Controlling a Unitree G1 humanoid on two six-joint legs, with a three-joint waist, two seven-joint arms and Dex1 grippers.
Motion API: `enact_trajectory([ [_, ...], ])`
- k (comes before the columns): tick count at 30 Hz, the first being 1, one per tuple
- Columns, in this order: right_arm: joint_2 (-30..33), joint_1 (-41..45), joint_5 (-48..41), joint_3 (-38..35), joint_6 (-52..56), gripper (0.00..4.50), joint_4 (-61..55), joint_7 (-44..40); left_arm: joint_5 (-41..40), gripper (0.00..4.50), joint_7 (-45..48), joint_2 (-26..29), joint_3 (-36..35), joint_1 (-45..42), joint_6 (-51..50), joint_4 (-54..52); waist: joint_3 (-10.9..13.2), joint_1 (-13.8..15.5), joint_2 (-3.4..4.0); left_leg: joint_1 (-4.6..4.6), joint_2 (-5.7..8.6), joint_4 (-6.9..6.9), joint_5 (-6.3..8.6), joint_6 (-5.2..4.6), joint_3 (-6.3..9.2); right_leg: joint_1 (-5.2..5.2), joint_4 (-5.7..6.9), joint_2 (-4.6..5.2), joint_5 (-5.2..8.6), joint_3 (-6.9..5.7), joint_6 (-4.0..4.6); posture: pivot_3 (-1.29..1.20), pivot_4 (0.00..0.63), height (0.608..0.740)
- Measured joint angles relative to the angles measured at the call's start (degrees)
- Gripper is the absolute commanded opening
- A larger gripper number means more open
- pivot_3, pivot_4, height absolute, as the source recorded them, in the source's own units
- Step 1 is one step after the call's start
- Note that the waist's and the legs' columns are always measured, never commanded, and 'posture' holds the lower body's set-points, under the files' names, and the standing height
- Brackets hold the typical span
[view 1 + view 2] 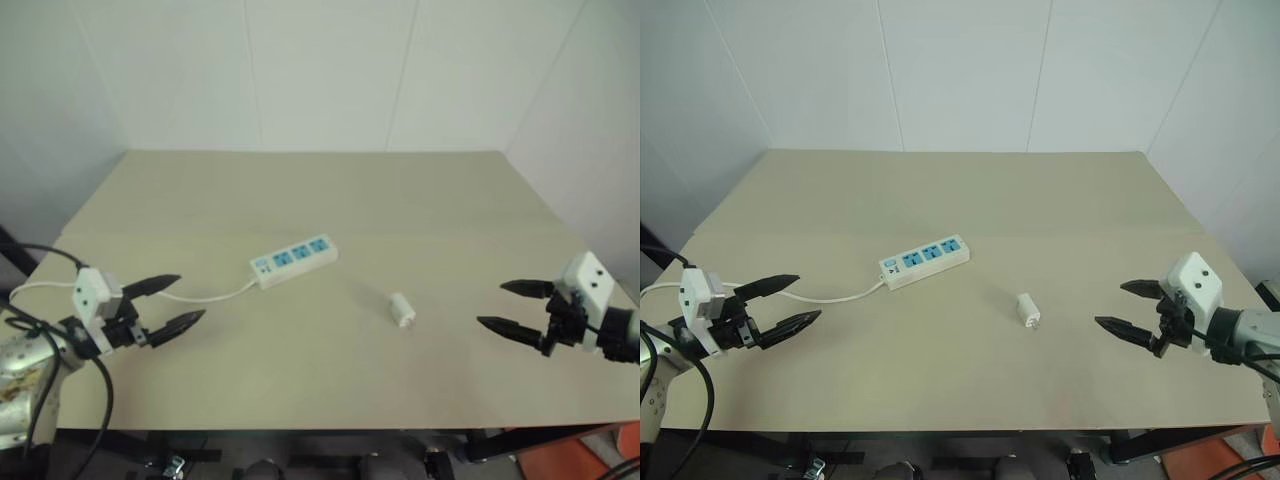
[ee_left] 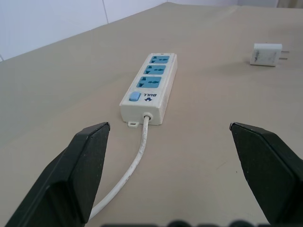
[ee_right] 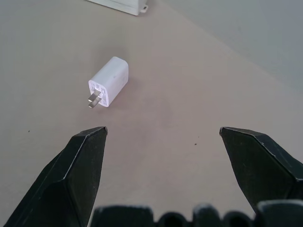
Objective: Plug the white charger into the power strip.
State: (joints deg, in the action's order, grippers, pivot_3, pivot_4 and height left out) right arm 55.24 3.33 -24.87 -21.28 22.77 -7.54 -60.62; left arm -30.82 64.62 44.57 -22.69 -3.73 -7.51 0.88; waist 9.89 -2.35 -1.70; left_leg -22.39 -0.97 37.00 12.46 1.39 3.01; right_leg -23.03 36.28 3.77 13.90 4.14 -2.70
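White against the tan table (image 1: 330,190), both of your task pieces lie loose in the middle, and neither is held. The white charger (image 1: 401,310) rests on its side, right of centre, its two metal prongs sticking out level with the surface and turned toward the near edge; you cannot press it into a socket that way, so I judge it must be lifted and turned prongs-down first. The power strip (image 1: 294,260) lies flat at a slant, left of centre, its three blue socket panels facing up. Its thin cord (image 1: 205,296) leaves the near-left end and trails off toward the left edge, passing just beside your left gripper (image 1: 183,302).

Your left gripper hovers near the left edge with its jaws spread wide and nothing between them, aimed along the cord at the strip's switch end, well placed, I would say, to steady the strip. Your right gripper (image 1: 509,306) hangs near the right edge, jaws equally wide and empty, tilted slightly down toward the charger, which sits well apart from it.

Bare table runs between charger and strip, and the far half is free too. Mind the cord, which could drag the strip if snagged.
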Motion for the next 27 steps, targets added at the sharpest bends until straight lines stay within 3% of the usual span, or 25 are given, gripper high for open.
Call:
enact_trajectory([
  [7, 0.0, -0.8, 0.0, 0.0, 0.0, 4.5, -0.9, 0.7, 1.0, 4.45, -0.6, -0.4, 0.0, -0.6, 1.0, 0.4, 0.0, 0.0, 0.0, 0.0, 0.0, 0.0, 0.0, 0.0, 0.0, 0.0, 0.0, 0.0, 0.0, 0.0, 0.0, 0.0, 0.15, 0.74],
  [14, -1.3, -1.3, -0.1, 0.1, 0.1, 4.5, -2.2, 2.3, 3.8, 4.45, -3.0, -3.3, 2.5, -8.9, 4.3, 9.5, 0.0, 0.3, 0.0, 0.01, 0.03, 0.02, 0.0, 0.0, 0.01, 0.02, 0.02, -0.01, -0.01, -0.01, 0.0, 0.0, 0.15, 0.74],
  [22, -4.1, -1.0, -1.2, 2.3, 3.3, 4.5, -9.2, 6.4, 14.7, 4.45, 0.7, -6.6, 11.3, -33.5, 20.7, 46.9, 0.0, 1.1, -0.02, -0.11, 0.08, 0.08, 0.0, 0.0, 0.06, -0.02, 0.0, -0.04, -0.19, -0.01, 0.24, 0.0, 0.15, 0.74],
  [27, -5.1, -4.6, -1.5, 1.4, 6.2, 4.5, -14.6, 9.3, 19.7, 4.45, 3.8, -8.2, 15.1, -40.4, 25.3, 60.9, 0.0, 1.3, -0.02, -0.31, 0.1, 0.1, 0.0, -0.01, 0.12, -0.17, 0.01, -0.04, -0.22, -0.05, 0.25, 0.0, 0.15, 0.74],
])
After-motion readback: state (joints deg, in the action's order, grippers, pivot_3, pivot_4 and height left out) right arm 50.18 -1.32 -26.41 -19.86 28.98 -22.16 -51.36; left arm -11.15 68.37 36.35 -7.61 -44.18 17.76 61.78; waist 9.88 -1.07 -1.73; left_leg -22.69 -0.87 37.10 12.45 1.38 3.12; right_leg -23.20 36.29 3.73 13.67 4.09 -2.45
